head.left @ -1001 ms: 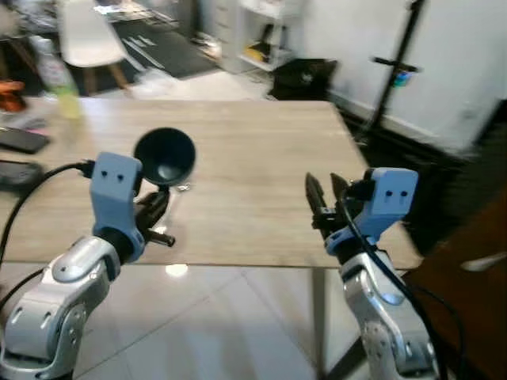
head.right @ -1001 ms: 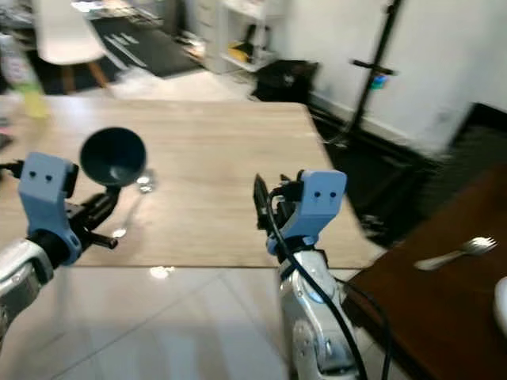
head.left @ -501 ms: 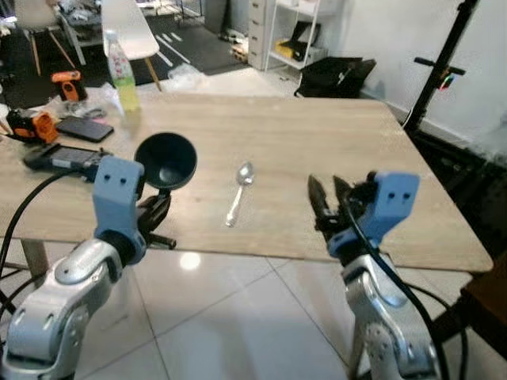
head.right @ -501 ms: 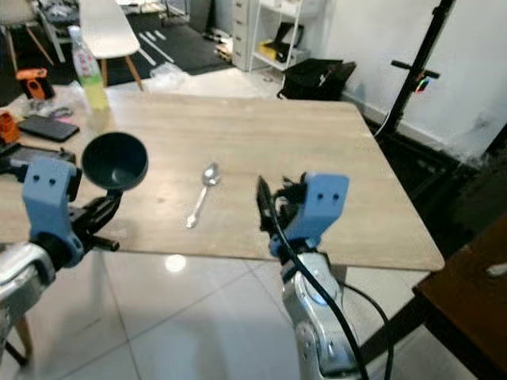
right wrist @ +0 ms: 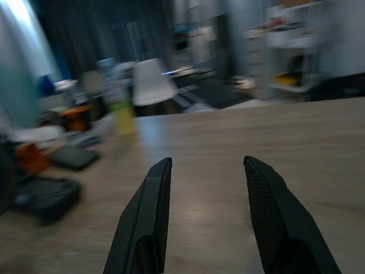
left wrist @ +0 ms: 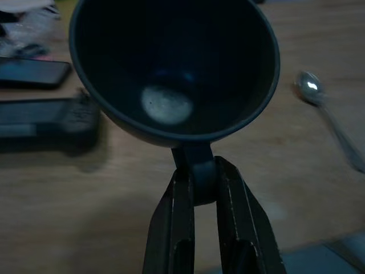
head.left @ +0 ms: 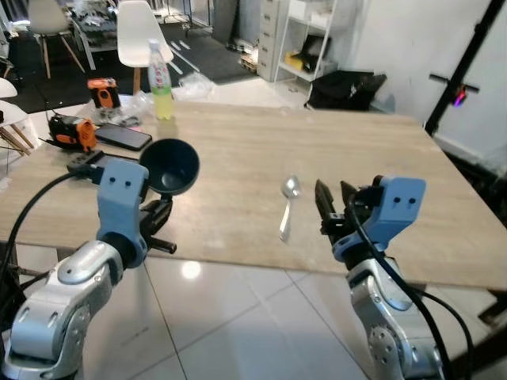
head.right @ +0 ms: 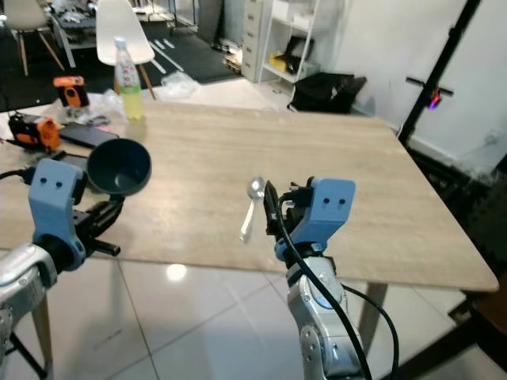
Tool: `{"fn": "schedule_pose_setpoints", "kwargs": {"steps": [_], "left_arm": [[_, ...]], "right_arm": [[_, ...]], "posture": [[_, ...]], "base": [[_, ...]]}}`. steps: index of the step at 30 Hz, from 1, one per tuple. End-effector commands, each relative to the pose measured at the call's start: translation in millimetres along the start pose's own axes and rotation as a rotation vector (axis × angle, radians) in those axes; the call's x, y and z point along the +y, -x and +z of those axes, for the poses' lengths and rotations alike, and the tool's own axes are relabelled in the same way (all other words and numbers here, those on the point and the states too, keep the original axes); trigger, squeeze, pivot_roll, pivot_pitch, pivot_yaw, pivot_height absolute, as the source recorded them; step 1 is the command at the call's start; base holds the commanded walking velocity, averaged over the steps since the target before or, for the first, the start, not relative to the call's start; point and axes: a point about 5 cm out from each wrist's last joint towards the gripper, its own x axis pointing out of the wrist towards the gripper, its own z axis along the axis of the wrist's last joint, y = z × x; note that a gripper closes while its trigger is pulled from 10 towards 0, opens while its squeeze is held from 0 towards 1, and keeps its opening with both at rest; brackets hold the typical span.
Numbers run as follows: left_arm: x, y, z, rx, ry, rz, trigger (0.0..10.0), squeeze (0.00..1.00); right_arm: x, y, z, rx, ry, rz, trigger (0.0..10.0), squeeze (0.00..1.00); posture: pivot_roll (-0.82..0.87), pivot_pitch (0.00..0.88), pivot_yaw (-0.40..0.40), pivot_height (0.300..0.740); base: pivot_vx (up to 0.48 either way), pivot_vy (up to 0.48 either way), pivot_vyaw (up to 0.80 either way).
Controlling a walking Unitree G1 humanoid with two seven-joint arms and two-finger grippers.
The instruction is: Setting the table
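The camera had swung left, so more of the desk (head.left: 238,150) showed. The left gripper (left wrist: 197,188) kept its jaws clamped on the dark bowl (head.left: 168,166) over the near edge. The spoon (head.left: 287,207) lay at ten o'clock from the right gripper (head.left: 337,207), whose jaws were spread and empty.

Two silver robot arms reach forward from the bottom of the frame, each ending in a blue wrist block. The left arm rises from the lower left corner, bent at the elbow, with a black cable looping off to the left edge. Its left gripper (left wrist: 195,188) has its two long black fingers (left wrist: 173,228) pressed together on the stub handle of a dark, round bowl-shaped cup (head.left: 169,165), held tilted in the left-centre of the frame. The right arm rises from the lower right. Its right gripper (right wrist: 204,220) points forward, its black fingers (right wrist: 146,222) spread apart and holding nothing.
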Motion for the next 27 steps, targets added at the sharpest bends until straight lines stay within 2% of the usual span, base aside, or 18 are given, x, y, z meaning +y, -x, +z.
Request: {"fn": "schedule_pose_setpoints", "kwargs": {"steps": [1, 13, 21, 22, 23, 24, 26, 27], "left_arm": [[-1.1, 0.1, -1, 0.005, 0.000, -0.005, 10.0, 0.00], [-3.1, -0.2, 0, -0.006, -0.005, -0.020, 10.0, 0.00], [-11.1, 2.3, 1, -0.004, 0.011, -0.095, 10.0, 0.00], [-12.1, 2.1, 0, 0.006, 0.022, -0.109, 10.0, 0.00], [-14.2, 1.2, -5, 0.075, 0.024, -0.141, 10.0, 0.00], [-14.2, 1.2, -5, 0.075, 0.024, -0.141, 10.0, 0.00], [-18.1, 2.2, -17, 0.182, -0.008, -0.199, 10.0, 0.00], [-18.1, 2.2, -17, 0.182, -0.008, -0.199, 10.0, 0.00]], "right_arm": [[-1.8, 1.6, -1, 0.005, 0.001, -0.004, 10.0, 0.00], [-2.4, 1.3, -1, 0.004, 0.001, -0.008, 10.0, 0.00], [-3.2, 1.3, -1, 0.005, 0.001, -0.013, 10.0, 0.00], [-3.2, 1.2, -1, 0.004, 0.001, -0.013, 10.0, 0.00], [-3.2, 0.8, -1, 0.003, 0.001, -0.013, 10.0, 0.00], [-3.2, 0.8, -1, 0.003, 0.001, -0.013, 10.0, 0.00], [-3.1, 0.4, 0, 0.000, 0.003, -0.012, 10.0, 0.00], [-3.1, 0.4, 0, 0.000, 0.003, -0.012, 10.0, 0.00]], "posture": [[0.15, 0.092, -0.003, 0.740], [0.15, 0.091, -0.004, 0.740], [0.15, 0.091, -0.001, 0.740], [0.15, 0.091, -0.001, 0.740], [0.16, 0.089, -0.003, 0.740], [0.16, 0.089, -0.003, 0.740], [0.16, 0.088, -0.003, 0.740], [0.16, 0.088, -0.003, 0.740]], "base": [[0.480, 0.000, 0.00], [0.443, 0.000, 0.00], [0.033, 0.000, 0.00], [0.000, 0.000, 0.00], [0.000, 0.000, 0.00], [0.000, 0.000, 0.00], [0.000, 0.000, 0.00], [0.000, 0.000, 0.00]]}}
